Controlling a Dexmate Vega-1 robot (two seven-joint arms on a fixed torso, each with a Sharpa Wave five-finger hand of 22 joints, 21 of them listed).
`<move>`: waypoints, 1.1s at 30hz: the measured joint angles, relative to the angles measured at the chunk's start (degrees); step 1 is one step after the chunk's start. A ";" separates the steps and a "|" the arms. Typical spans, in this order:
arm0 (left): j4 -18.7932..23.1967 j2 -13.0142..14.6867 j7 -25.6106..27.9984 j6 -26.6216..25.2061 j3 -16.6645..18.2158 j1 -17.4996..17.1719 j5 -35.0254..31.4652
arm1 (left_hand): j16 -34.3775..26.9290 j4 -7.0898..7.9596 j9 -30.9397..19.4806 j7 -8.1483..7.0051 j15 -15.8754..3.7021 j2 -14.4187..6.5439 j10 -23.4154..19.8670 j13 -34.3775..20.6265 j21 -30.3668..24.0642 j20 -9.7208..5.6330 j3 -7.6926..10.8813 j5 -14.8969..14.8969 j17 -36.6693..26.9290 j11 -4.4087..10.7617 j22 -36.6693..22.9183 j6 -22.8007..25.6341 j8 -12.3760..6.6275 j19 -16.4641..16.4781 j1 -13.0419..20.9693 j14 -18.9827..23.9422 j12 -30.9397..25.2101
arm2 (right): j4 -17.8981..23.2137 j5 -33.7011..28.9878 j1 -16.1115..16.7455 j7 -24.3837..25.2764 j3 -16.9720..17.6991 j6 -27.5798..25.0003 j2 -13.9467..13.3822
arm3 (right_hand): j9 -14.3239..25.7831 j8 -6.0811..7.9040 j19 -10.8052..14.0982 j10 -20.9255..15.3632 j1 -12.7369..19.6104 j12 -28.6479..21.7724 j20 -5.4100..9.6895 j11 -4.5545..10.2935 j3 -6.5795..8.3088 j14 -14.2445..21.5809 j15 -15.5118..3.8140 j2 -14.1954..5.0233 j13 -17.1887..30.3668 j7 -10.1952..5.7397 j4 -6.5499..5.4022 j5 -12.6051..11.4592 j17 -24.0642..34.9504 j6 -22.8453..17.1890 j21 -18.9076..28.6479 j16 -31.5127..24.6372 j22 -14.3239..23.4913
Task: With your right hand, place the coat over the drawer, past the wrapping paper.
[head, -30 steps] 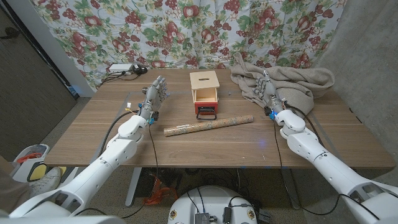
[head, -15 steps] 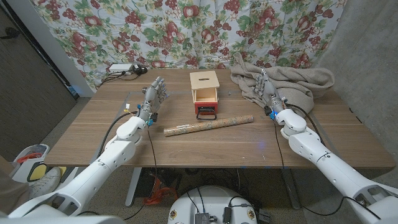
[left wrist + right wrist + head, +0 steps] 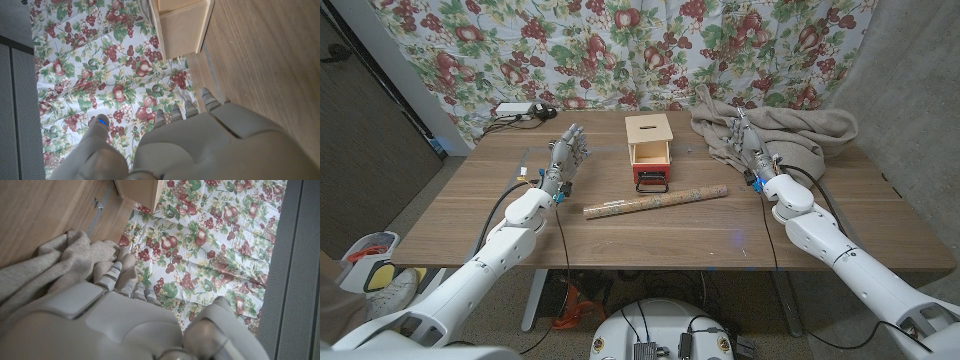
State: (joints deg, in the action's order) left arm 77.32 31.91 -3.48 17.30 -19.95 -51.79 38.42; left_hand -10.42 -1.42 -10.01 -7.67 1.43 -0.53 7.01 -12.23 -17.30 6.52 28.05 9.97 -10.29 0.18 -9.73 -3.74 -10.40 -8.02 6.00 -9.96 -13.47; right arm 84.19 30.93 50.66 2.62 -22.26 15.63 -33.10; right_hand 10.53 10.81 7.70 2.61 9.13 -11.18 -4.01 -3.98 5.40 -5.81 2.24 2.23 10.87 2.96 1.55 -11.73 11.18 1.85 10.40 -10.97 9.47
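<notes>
Fruit-print cloth [image 3: 620, 50] hangs behind the wooden table [image 3: 650, 235], closing off the far edge. On that edge, left of centre, a white power strip [image 3: 518, 110] lies with black cables. The near half of the table is bare wood but for the wrapping paper, with open room along both side edges.

At centre, towards the back, stands the drawer [image 3: 651, 150]: a pale wooden box with a red front and black handle facing the near edge. Just in front of it the wrapping paper [image 3: 656, 202] lies as a long roll, angled slightly, apart from the drawer. It crosses the direct line between the drawer and the near edge.

The coat [image 3: 790, 132], beige and crumpled, is heaped at the far right corner, well to the right of the drawer.

The right hand [image 3: 749, 148] stands at the coat's near left edge, fingers extended up against the fabric; it does not grip the cloth. The left hand [image 3: 564, 160] stands left of the drawer, fingers apart, holding nothing.
</notes>
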 measured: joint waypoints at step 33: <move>-1.01 -0.46 -1.60 0.97 -0.16 -0.16 0.65 | 0.00 -0.65 0.01 0.62 0.01 -0.45 0.31 0.53 1.26 -1.83 0.31 0.00 0.01 -0.31 0.01 0.62 0.00 0.40 -0.46 0.00 0.40 | 8.84 -9.07 2.08 4.83 1.23 -3.72 -6.41 | 0.00 0.00 2.08 -0.22 4.38 0.00 0.20 -0.23 0.24 0.46 0.01 1.67 0.20 0.85 3.22 0.00 0.02 0.84 0.64 -0.34 -0.01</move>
State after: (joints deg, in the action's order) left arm 76.32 31.44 -5.08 18.27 -20.11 -51.95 39.08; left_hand -10.42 -2.06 -10.00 -7.05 1.44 -0.99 7.32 -11.71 -16.04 4.69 28.36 9.97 -10.28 -0.13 -9.73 -3.13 -10.40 -7.62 5.54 -9.96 -13.07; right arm 93.03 21.86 52.74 7.45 -21.03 11.91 -39.51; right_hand 10.53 10.81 9.77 2.39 13.50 -11.18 -3.81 -4.21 5.64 -5.36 2.25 3.91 11.08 3.81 4.77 -11.73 11.19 2.69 11.05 -11.31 9.46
